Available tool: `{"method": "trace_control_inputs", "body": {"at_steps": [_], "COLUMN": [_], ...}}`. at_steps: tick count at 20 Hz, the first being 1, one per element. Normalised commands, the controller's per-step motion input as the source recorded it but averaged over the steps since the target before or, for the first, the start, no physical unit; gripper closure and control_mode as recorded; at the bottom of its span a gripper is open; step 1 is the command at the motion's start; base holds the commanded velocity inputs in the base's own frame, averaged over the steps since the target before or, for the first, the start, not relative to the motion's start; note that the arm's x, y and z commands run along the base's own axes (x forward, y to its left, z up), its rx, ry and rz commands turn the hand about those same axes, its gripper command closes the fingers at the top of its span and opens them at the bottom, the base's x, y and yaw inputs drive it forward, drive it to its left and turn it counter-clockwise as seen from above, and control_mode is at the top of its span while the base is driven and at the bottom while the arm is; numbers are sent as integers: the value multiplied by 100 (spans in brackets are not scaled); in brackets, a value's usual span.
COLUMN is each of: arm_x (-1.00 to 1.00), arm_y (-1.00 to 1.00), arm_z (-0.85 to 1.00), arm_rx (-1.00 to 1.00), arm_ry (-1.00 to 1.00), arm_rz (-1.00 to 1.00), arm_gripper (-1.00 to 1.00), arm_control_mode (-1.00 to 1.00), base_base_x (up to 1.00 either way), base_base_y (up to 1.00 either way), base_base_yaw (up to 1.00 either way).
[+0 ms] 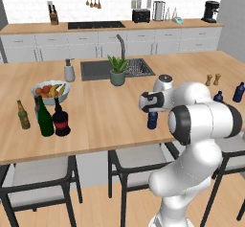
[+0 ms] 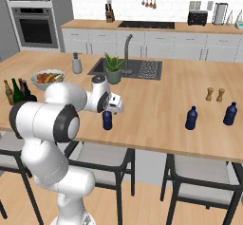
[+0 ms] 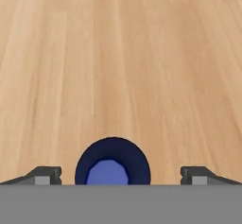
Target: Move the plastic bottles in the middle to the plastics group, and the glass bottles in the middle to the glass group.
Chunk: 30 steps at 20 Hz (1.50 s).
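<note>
A small dark-blue plastic bottle (image 1: 152, 120) (image 2: 107, 120) stands near the counter's front edge. My gripper (image 1: 152, 111) (image 2: 109, 110) hangs right above it, pointing down. In the hand view the bottle (image 3: 112, 164) shows from above between the two fingertips (image 3: 45, 175) of the open gripper (image 3: 121, 176), and neither fingertip touches it. Two more blue plastic bottles (image 1: 238, 92) (image 2: 191, 118) stand at the right. At the left, the tall green wine bottle (image 1: 45, 118) and the squat black bottle with a red band (image 1: 61, 120) stand beside an olive-brown beer bottle (image 1: 23, 116).
A fruit bowl (image 1: 50, 92) sits behind the glass bottles. A potted plant (image 1: 117, 70), sink (image 1: 95, 69) and grey soap dispenser (image 1: 69, 71) are further back. Salt and pepper shakers (image 1: 213, 80) stand near the blue bottles. Stools (image 1: 139, 159) line the counter's front edge.
</note>
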Motion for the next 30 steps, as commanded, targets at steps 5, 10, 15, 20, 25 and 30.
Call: {"method": "trace_control_inputs", "body": {"at_steps": [5, 10, 15, 20, 25, 30], "arm_x": [3, 1, 1, -14, -34, -34], "arm_y": [0, 0, 0, -30, -52, -66], "arm_z": [-7, -4, -2, 13, 37, 40], "arm_rx": [0, 1, 2, 1, 0, 0], "arm_ry": [0, -1, -2, -12, -3, 2], "arm_rz": [0, 0, 0, 0, 0, 0], "arm_gripper": [-100, 100, 100, 100, 100, 100], "arm_control_mode": [-100, -100, -100, -100, -100, -100], "base_base_x": [0, 0, 0, 0, 0, 0], "base_base_y": [0, 0, 0, 0, 0, 0], "base_base_yaw": [0, 0, 0, 0, 0, 0]}}
